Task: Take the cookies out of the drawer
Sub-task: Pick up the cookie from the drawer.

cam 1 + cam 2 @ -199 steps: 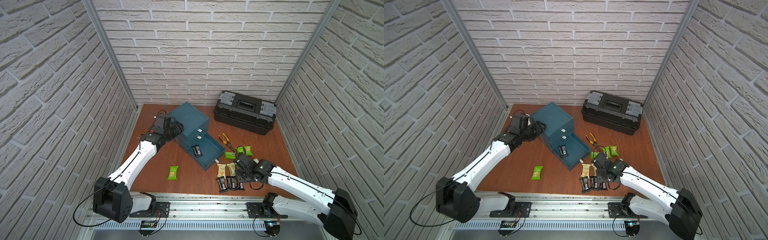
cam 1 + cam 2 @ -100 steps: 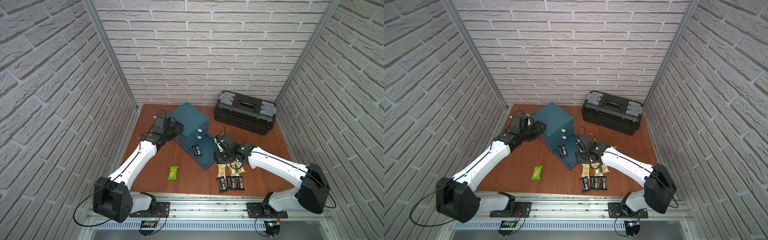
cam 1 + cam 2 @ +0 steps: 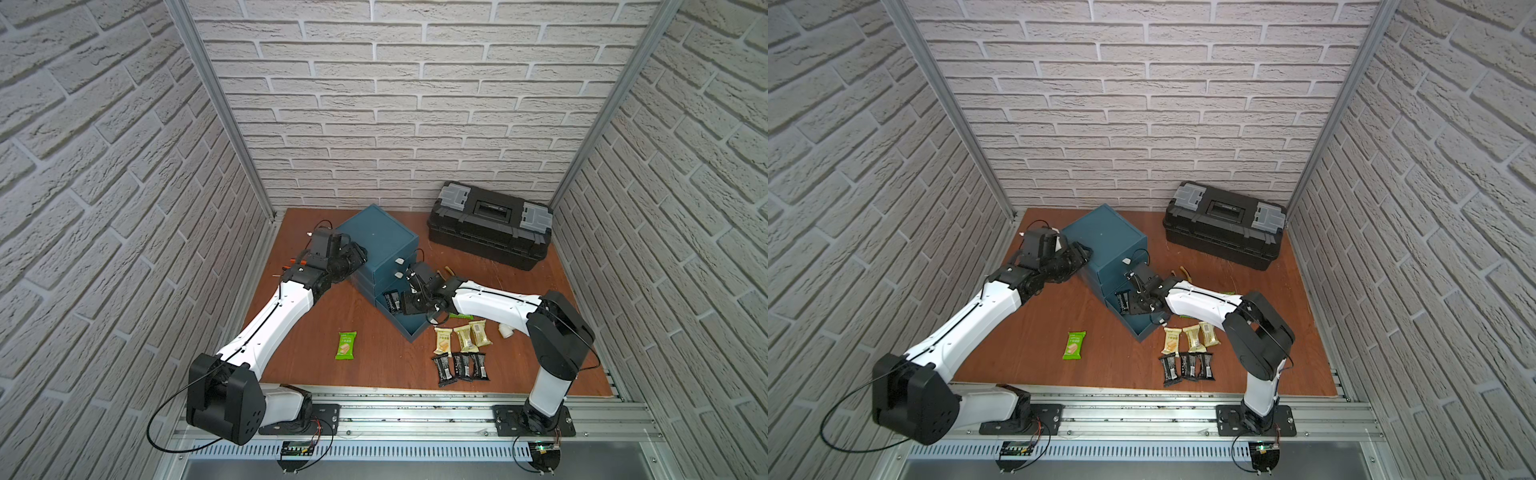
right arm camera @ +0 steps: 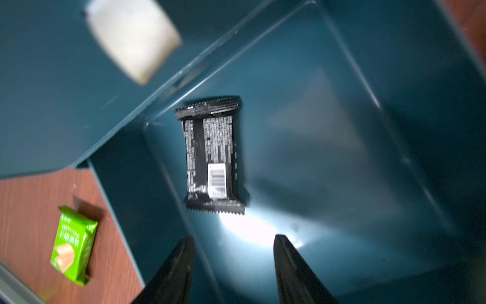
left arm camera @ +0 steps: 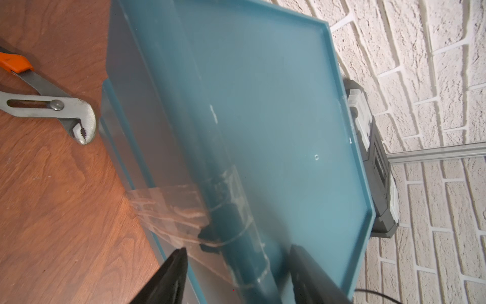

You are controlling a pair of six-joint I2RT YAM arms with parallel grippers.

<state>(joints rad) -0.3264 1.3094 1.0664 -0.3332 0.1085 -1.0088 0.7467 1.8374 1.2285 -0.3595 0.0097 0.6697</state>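
Note:
The teal cabinet (image 3: 380,237) has its bottom drawer (image 3: 415,330) pulled out. One black cookie packet (image 4: 210,158) lies in the drawer, also in both top views (image 3: 392,300) (image 3: 1122,300). My right gripper (image 4: 234,237) hovers open over the drawer with the packet just ahead of its tips and nothing between them. On the table lie three gold packets (image 3: 465,337), three black packets (image 3: 461,365) and a green packet (image 3: 346,345). More green shows under my right arm (image 3: 461,316). My left gripper (image 5: 238,247) straddles the cabinet's (image 5: 263,105) left top edge, fingers pressed on it.
A black toolbox (image 3: 490,224) stands at the back right. Yellow-handled pliers (image 3: 449,270) peek out behind my right arm, and a white pipe elbow (image 3: 505,330) lies by the gold packets. Orange-handled pliers (image 5: 52,105) lie left of the cabinet. Brick walls close in three sides.
My right arm has swung from the packets near the table's front up and left to the open drawer. The left arm and the cabinet have not moved.

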